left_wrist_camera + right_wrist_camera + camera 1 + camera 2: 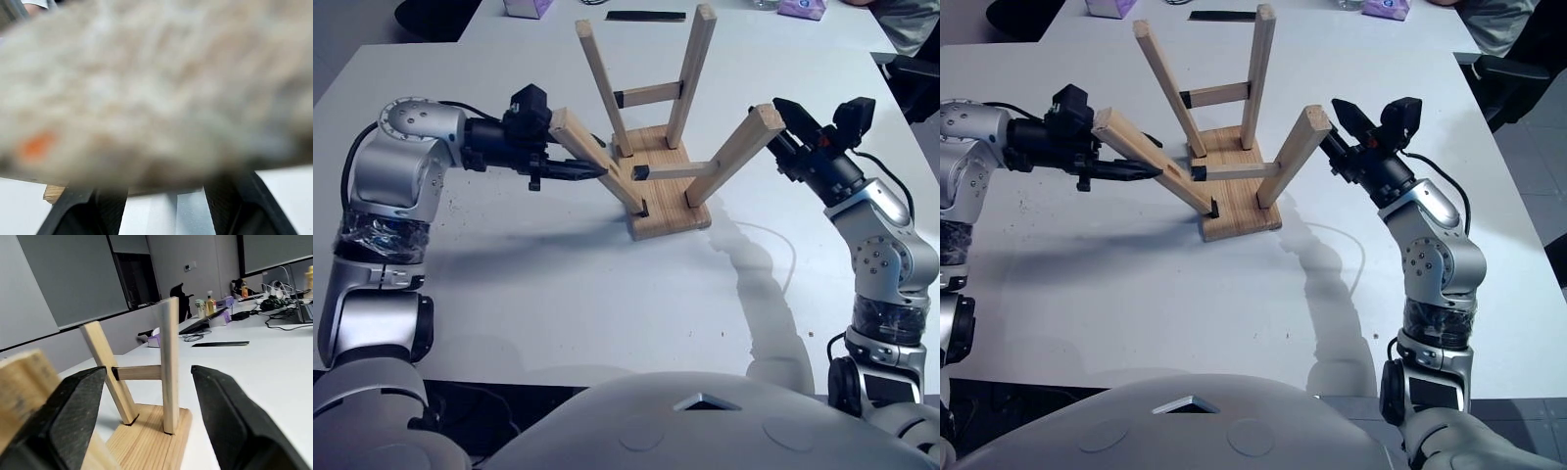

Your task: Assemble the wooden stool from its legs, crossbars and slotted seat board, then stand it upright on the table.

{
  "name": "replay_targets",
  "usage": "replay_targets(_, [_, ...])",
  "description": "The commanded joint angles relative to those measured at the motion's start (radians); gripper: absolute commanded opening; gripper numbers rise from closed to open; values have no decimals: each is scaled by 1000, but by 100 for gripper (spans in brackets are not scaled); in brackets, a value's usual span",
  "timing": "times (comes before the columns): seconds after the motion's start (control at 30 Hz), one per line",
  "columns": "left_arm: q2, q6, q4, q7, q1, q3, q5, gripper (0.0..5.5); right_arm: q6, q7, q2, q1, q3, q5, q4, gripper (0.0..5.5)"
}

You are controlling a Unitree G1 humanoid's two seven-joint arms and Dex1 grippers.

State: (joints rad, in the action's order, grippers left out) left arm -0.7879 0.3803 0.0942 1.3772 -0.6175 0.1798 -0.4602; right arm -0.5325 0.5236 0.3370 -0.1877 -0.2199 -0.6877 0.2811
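The wooden stool lies upside down mid-table, its seat board (674, 221) flat and four legs pointing up. Two rear legs (693, 73) stand nearly upright, joined by a crossbar (651, 95). The front left leg (597, 157) and front right leg (734, 157) splay outward, with a second crossbar (675, 171) between them. My left gripper (597, 169) sits against the front left leg, which crosses close over its spread fingers (93, 210); it is open. My right gripper (822, 117) is open just right of the front right leg's top end (22, 391), which lies outside its jaws.
Two tissue boxes (529, 8) (801, 8) and a black strip (646, 16) lie along the table's far edge. The thin shadow of my right arm's cable (773, 245) curls on the table right of the stool. A dark chair (913, 69) stands off the right edge.
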Motion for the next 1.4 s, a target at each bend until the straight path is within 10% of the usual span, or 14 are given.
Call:
replay_targets(0.03, [17,57,-85,-44,10,49,55,203,-25,-20,1,-13,5,-15,17,319])
replay_targets(0.4, [18,182,-197,-157,56,44,75,203,-36,-138,69,-134,-137,-95,120,319])
replay_targets(0.6, [32,278,-295,-257,103,35,63,203,-142,-360,51,-353,-50,-402,421,223])
replay_targets(1.17, [97,434,-319,-383,-2,89,67,203,31,-218,200,-45,680,475,260,0])
replay_targets(1.4, [97,439,-343,-387,11,108,69,203,66,-186,88,-103,499,387,320,0])
